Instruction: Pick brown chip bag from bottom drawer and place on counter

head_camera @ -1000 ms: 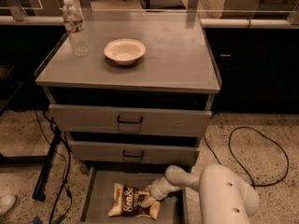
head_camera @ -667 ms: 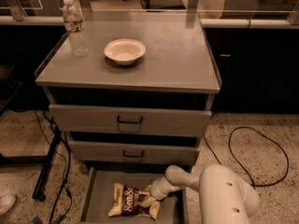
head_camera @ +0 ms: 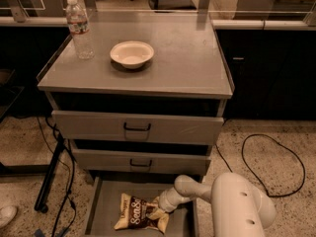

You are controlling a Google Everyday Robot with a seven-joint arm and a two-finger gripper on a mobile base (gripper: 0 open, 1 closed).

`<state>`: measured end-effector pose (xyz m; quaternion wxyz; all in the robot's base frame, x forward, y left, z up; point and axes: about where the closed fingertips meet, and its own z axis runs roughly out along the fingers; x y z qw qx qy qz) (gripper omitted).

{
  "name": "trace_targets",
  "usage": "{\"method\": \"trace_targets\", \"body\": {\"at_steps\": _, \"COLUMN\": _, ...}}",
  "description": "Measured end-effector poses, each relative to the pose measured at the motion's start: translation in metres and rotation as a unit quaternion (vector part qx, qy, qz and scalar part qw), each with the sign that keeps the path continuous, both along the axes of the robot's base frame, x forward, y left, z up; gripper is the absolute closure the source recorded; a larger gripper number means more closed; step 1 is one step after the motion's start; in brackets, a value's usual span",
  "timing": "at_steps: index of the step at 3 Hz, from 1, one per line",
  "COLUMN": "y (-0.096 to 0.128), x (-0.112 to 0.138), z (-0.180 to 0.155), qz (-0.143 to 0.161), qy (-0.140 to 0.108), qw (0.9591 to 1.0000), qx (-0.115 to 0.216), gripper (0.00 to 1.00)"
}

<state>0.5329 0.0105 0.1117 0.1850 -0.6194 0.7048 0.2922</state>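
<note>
- While the bottom drawer [head_camera: 105, 200] sits pulled out at the bottom center of the frame, the brown chip bag [head_camera: 139, 216] lies flat on its grey floor, label up.
- Gripper [head_camera: 159, 210] is low inside the drawer, touching the bag's right end; whether it is parted or clamped on the bag cannot be told.
- White arm [head_camera: 239, 207] fills the lower right, reaching left toward the bag.
- Counter [head_camera: 190, 58] in the upper half holds a cream bowl [head_camera: 132, 54] and a water bottle [head_camera: 79, 29] at its upper left.
- Two upper drawers [head_camera: 138, 127] with black handles stand slightly pulled out.
- Black cable [head_camera: 284, 169] loops on the floor at right.
</note>
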Motion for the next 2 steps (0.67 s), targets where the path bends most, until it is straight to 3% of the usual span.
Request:
{"method": "trace_targets", "body": {"at_steps": 1, "y": 0.0, "x": 0.0, "z": 0.004, "qz": 0.0, "qy": 0.0, "qw": 1.0, "qx": 0.0, "gripper": 1.0}}
{"method": "trace_targets", "body": {"at_steps": 2, "y": -0.032, "x": 0.025, "z": 0.043, "qz": -0.045, "qy": -0.041, "qw": 0.998, "qx": -0.017, "gripper": 1.0}}
